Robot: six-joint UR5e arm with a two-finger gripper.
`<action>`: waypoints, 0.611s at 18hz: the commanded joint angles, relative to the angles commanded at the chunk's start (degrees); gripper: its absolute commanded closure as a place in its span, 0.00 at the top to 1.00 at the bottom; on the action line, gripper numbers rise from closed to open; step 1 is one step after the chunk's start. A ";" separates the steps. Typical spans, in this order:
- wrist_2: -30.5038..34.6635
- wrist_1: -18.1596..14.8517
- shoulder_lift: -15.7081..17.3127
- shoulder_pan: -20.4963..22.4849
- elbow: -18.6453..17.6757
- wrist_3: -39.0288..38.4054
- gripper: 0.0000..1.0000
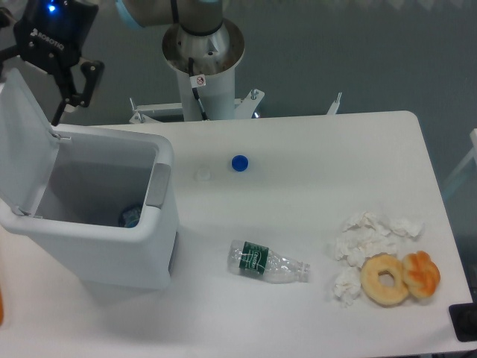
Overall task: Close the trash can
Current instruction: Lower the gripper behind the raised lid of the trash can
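Trash can [112,246] lid up; gripper [46,97] open beside lid.

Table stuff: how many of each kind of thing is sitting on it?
Trash can: 1
Plastic bottle: 1
Bottle caps: 2, blue and white
Donut: 1
Bread roll: 1
Pile of crumpled tissues: 1
Total: 7

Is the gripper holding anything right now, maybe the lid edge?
No. The gripper is at the top edge of the trash can's raised lid, but the fingers are open and don't pinch the edge.
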 joint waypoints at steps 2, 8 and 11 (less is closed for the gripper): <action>0.09 -0.09 0.09 1.14 0.00 0.00 1.00; 2.80 -0.26 0.27 2.12 -0.53 0.00 1.00; 3.25 -0.26 0.18 2.11 -0.79 0.00 1.00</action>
